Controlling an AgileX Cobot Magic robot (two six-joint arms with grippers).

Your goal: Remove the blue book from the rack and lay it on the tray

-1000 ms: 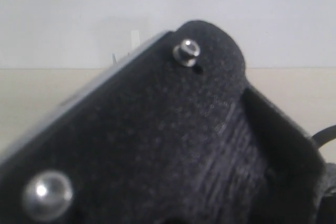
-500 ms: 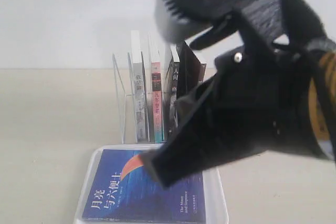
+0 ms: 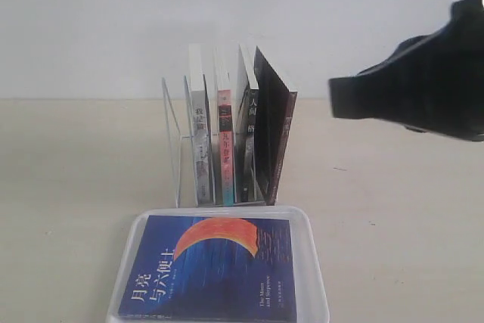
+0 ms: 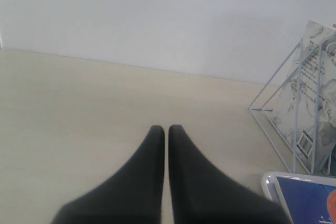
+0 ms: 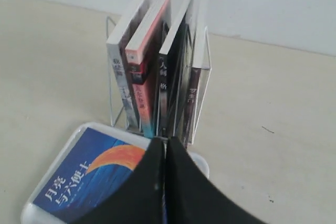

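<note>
Paperback flat in its tray, both grippers with fingers together

Cover up, the blue book (image 3: 215, 268) lies inside the tray (image 3: 311, 262), a white plastic rectangle with rounded corners and a low raised rim. Its glossy dark blue cover carries a large orange-red crescent and white Chinese title characters. The tray sits on a pale beige table (image 3: 68, 187), just in front of the rack (image 3: 172, 141), whose thin white wire dividers rise about as high as the books they hold. Four volumes stand in the rack's slots: a grey-spined book (image 3: 200, 149), a red-and-teal-spined book (image 3: 225, 149) and two dark-covered ones (image 3: 249, 141), the outermost leaning slightly.

In its wrist view, the left gripper (image 4: 166, 129) shows two smooth, matte black fingers tapering to rounded tips and pressed together, holding nothing, over bare tabletop, with the rack's wire frame and a corner of the tray off to one side. The right gripper (image 5: 165, 142) likewise has its black fingers meeting along a thin seam, empty, above the tray's edge nearest the rack. The right arm (image 3: 423, 96) appears in the exterior view as a blurred dark shape, raised well clear of the books.
</note>
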